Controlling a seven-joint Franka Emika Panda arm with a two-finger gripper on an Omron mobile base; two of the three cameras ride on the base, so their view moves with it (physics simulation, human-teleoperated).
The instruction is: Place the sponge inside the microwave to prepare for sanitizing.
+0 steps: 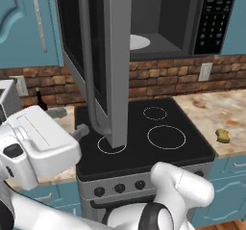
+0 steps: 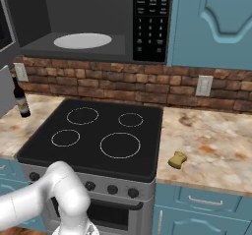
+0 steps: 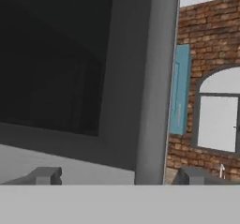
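The microwave point(image 1: 163, 12) hangs above the stove with its door point(image 1: 113, 56) swung wide open toward me. A white round plate point(image 2: 82, 41) lies inside. The small yellowish sponge point(image 1: 222, 135) point(image 2: 177, 159) rests on the counter right of the stove, near the front edge. My gripper point(image 1: 69, 121) is open at the lower end of the door's long grey handle point(image 3: 154, 78), far left of the sponge. In the hand view the gripper point(image 3: 119, 176) faces the door's dark window, and the handle rises between its spread fingertips point(image 3: 47, 175), nearer the right one. Nothing is held.
The black stove point(image 2: 142, 116) with several burner rings lies under the microwave. A dark bottle point(image 2: 20, 101) stands on the left counter by the brick wall. The open door hangs over the stove's left side. Blue cabinets point(image 2: 216, 17) flank the microwave.
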